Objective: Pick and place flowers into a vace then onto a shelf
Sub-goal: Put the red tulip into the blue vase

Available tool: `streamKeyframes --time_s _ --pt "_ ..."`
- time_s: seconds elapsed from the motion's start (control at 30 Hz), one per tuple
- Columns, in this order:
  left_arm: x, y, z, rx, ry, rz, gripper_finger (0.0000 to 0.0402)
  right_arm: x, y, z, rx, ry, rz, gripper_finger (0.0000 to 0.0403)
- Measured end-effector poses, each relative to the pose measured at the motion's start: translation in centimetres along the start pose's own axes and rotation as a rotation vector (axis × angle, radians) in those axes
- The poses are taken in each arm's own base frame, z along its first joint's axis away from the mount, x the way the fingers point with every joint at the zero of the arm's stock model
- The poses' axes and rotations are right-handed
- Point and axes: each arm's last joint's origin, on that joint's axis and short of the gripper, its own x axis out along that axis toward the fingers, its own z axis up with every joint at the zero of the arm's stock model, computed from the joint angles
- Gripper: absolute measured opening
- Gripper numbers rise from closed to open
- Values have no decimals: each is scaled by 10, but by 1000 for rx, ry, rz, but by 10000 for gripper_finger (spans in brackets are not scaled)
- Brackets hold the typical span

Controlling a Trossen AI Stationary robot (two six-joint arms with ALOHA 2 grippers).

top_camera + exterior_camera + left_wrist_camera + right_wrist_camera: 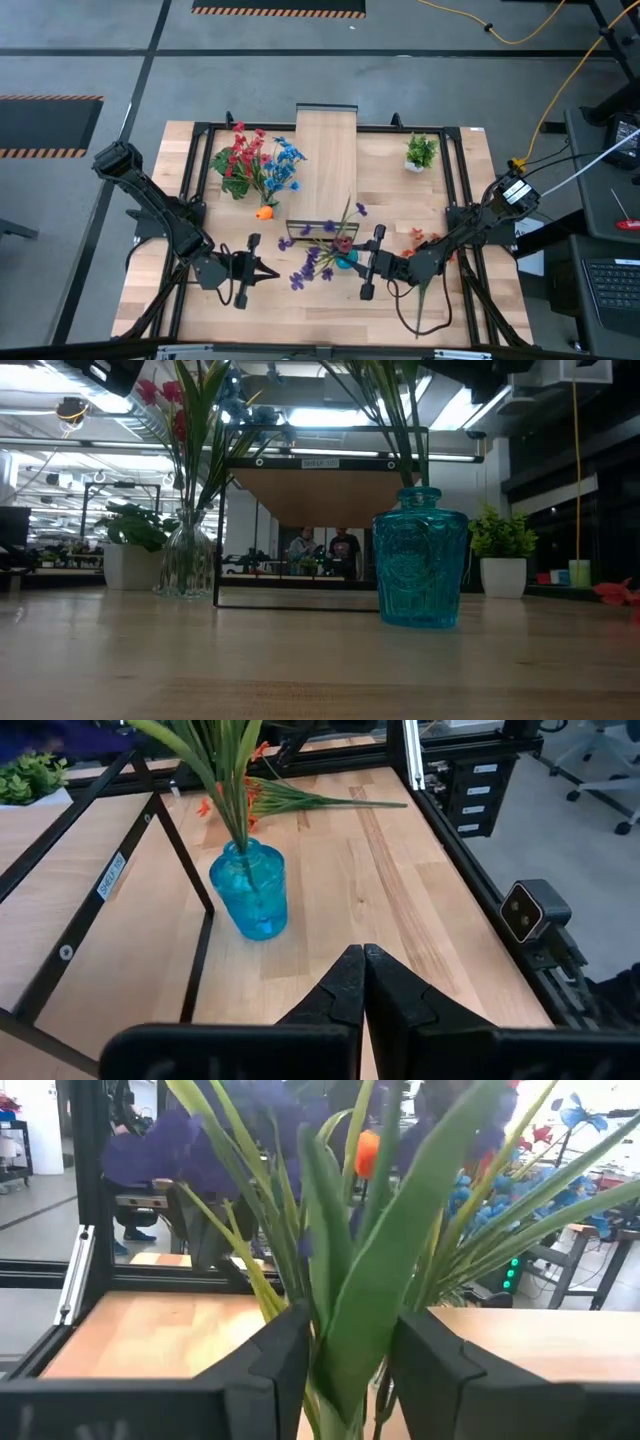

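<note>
A blue glass vase (345, 262) (420, 555) (250, 890) stands on the table just in front of the shelf (325, 160) (325, 490). It holds purple flowers (318, 262) and a dark red tulip (342, 243), their stems in its neck. My right gripper (358, 264) (350, 1335) is open at the vase's right, level, with one finger on either side of the green stems and leaves (365, 1280) above the neck. My left gripper (272, 272) (362, 960) is shut and holds nothing, left of the vase and pointing at it. My right gripper has green leaves (350, 1360) running up between its open fingers (290, 1350), which come in level from the table's right. Whether the fingers touch the leaves I cannot tell. The stems stand in the vase.
A clear vase (255, 165) (190, 560) of red and blue flowers stands left of the shelf. An orange bloom (264, 212) lies near it. Orange flowers (415, 238) (290, 795) lie by the right arm. A small potted plant (420, 153) stands far right.
</note>
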Motion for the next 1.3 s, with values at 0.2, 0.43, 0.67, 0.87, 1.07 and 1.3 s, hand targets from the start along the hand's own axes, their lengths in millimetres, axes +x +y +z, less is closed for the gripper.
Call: streamKeyframes --time_s 0.2,0.43,0.67,0.87,1.07,1.3 --pt "0 -1 0 -1 10 -41 5 -1 -2 2 36 25 4 133" --pt "0 -1 0 -2 9 -43 2 -6 -9 12 70 89 11 133" --pt "0 -1 0 -2 9 -43 6 -13 -20 24 73 138 12 133" --pt "0 -1 0 22 8 -43 7 -18 -30 33 109 176 41 133" --pt "0 -1 0 25 9 -43 3 -15 -44 41 105 182 27 133" --pt "0 -1 0 27 12 -42 5 -12 -61 49 108 202 52 133"
